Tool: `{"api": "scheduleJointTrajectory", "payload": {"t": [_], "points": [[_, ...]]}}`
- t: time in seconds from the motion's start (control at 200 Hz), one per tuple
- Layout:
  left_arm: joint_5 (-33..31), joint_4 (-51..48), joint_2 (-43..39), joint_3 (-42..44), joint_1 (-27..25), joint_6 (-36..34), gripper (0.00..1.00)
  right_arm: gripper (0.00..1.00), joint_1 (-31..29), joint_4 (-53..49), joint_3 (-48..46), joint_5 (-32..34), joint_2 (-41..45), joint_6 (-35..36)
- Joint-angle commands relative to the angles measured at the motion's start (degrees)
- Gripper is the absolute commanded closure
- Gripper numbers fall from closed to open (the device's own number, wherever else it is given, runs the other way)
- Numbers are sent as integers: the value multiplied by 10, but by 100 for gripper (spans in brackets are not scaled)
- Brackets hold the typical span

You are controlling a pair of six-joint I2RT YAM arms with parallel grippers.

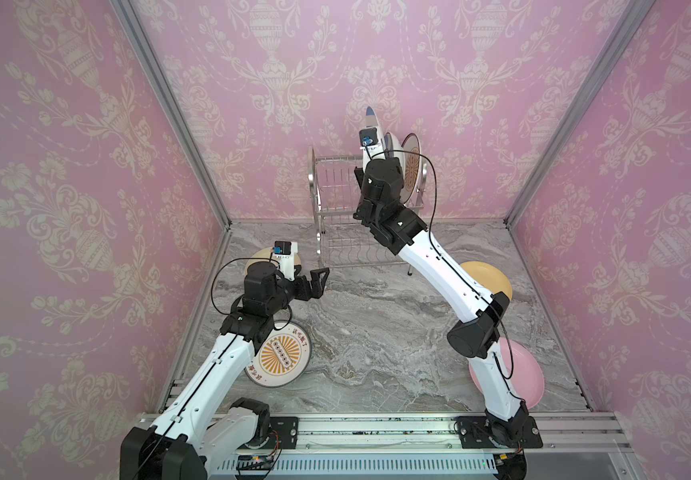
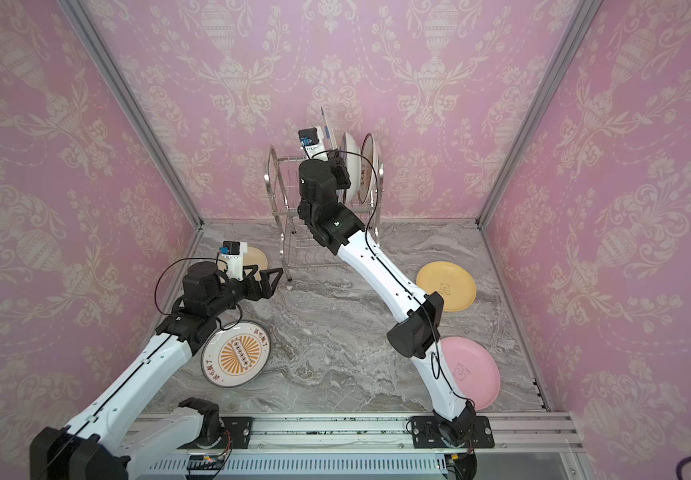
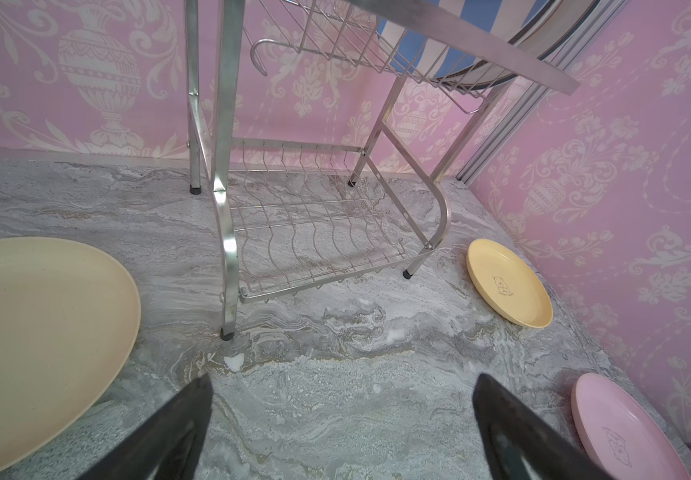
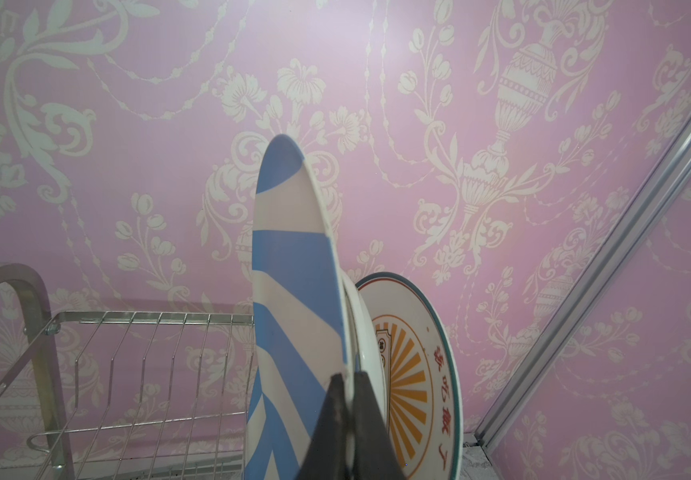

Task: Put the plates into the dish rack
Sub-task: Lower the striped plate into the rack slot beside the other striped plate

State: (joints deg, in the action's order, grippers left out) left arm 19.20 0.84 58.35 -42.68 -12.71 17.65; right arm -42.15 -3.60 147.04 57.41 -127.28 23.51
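The right jaws pinch the striped plate (image 4: 294, 291) upright, with the white plate (image 2: 351, 158) just beside them. Released off-slot in the rack (image 4: 11, 272), it could topple. The left jaws gape empty.

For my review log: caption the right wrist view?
Right end effector shut on upright blue-striped plate near sunburst plate, at dish rack.

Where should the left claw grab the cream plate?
Take the cream plate by its rim, on the edge facing the rack, probably coming in low from that side. It lies flat on the table, so only the thin rim offers a pinch, and the open left claw is nearest that edge.
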Motion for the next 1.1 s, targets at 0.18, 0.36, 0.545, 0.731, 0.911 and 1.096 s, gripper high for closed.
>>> {"api": "scheduleJointTrajectory", "payload": {"t": [0.18,0.36,0.545,0.731,0.911,1.096], "points": [[24,21,13,25,12,11,1,100,10,-24,1,-22,-8,-84],[29,24,18,24,16,14,1,100,12,-45,1,-29,-13,-101],[32,28,19,26,21,20,1,100,13,-61,-1,-35,-17,-118],[33,26,16,26,22,20,1,100,13,-73,-1,-33,-24,-126],[32,25,14,26,23,21,1,100,13,-78,-1,-25,-32,-127],[36,26,19,25,24,23,1,100,10,-79,-2,-18,-38,-126]]}}
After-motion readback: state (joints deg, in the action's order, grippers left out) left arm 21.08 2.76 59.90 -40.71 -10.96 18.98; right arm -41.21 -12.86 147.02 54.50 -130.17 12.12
